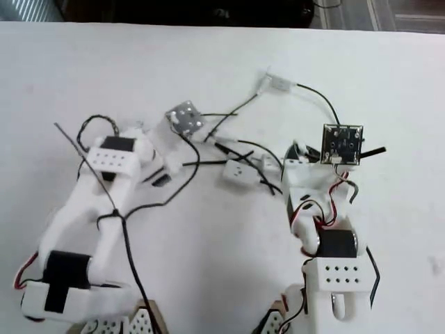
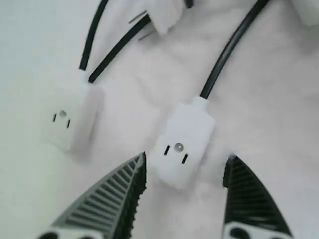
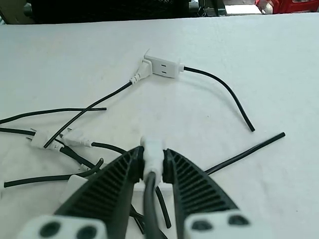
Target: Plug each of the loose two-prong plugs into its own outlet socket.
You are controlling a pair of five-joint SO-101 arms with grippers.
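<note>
My left gripper (image 2: 186, 160) is open, its ribbed fingers (image 2: 117, 199) on either side of a white outlet socket (image 2: 182, 147) with a black cord. A second socket (image 2: 70, 122) lies beside it, and a loose two-prong plug (image 2: 157, 22) lies farther off. My right gripper (image 3: 152, 152) is shut on a white plug (image 3: 152, 155), whose black cord runs back between the fingers. Across the table a plug (image 3: 139, 73) sits in another socket (image 3: 163, 67). From above, the left gripper (image 1: 170, 158) and right gripper (image 1: 288, 161) flank a socket (image 1: 236, 172).
Black cords (image 1: 167, 198) cross the white table (image 1: 222, 62) between the arms. More white connectors (image 3: 45, 139) lie tangled beside the right gripper. One cord end (image 3: 249, 127) trails loose on the table. The far table edge (image 3: 159, 20) meets a dark background.
</note>
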